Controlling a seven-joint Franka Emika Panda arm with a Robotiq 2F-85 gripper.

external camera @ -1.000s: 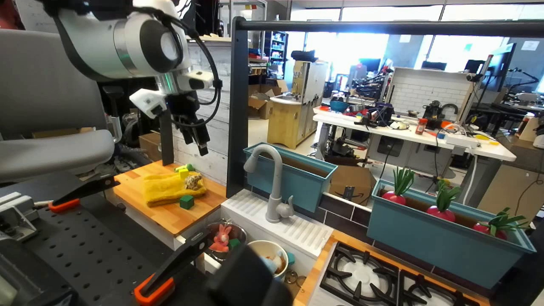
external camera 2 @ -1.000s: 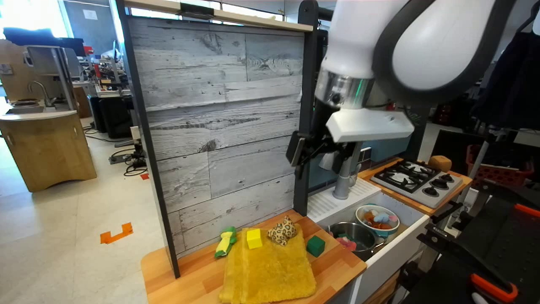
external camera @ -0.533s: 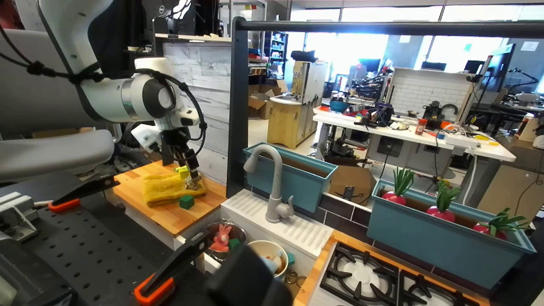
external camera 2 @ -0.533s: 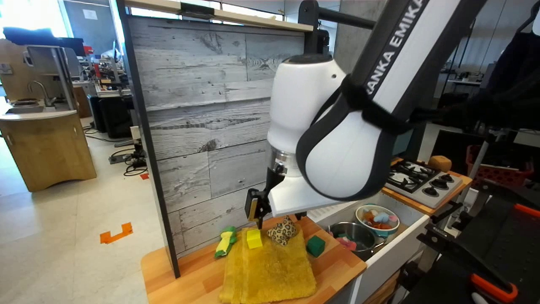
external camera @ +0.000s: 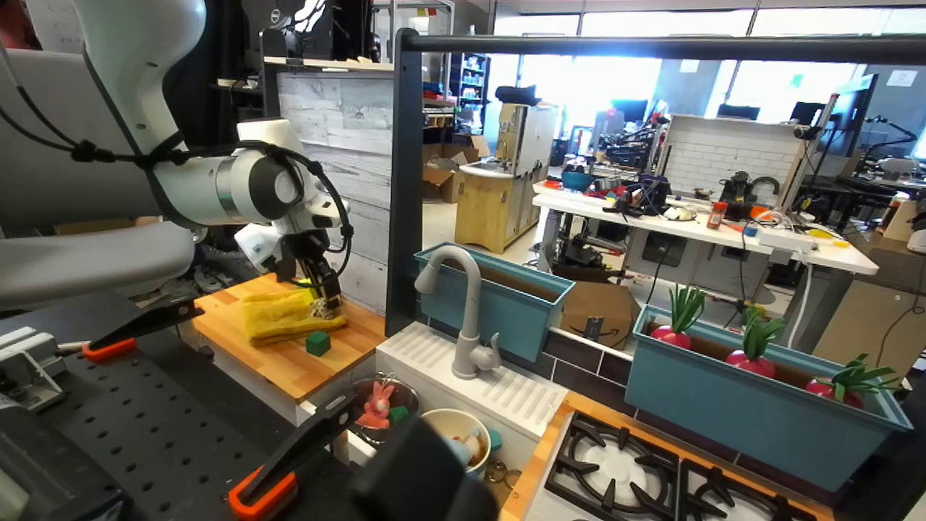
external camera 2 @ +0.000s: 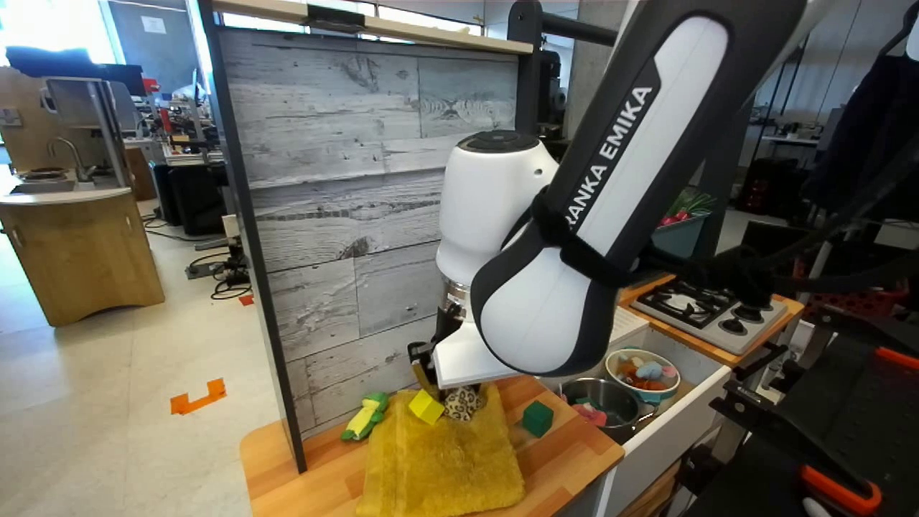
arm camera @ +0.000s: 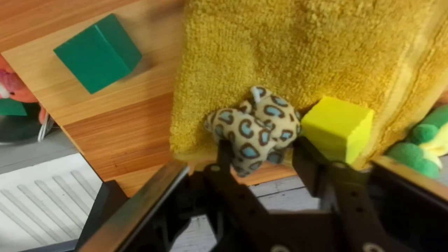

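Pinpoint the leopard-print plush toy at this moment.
In the wrist view, the leopard-print plush toy is near the centre, between the jaws of the gripper, at the lower edge of the yellow towel, just left of the yellow block.

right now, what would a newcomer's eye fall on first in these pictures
Probably the big white robot arm, leaning over the wooden counter in an exterior view. In the wrist view, the leopard-print plush stands out, straddled by the gripper over the edge of the yellow towel, beside a bright yellow cube. Then, in an exterior view, come the red radishes in the teal planter.
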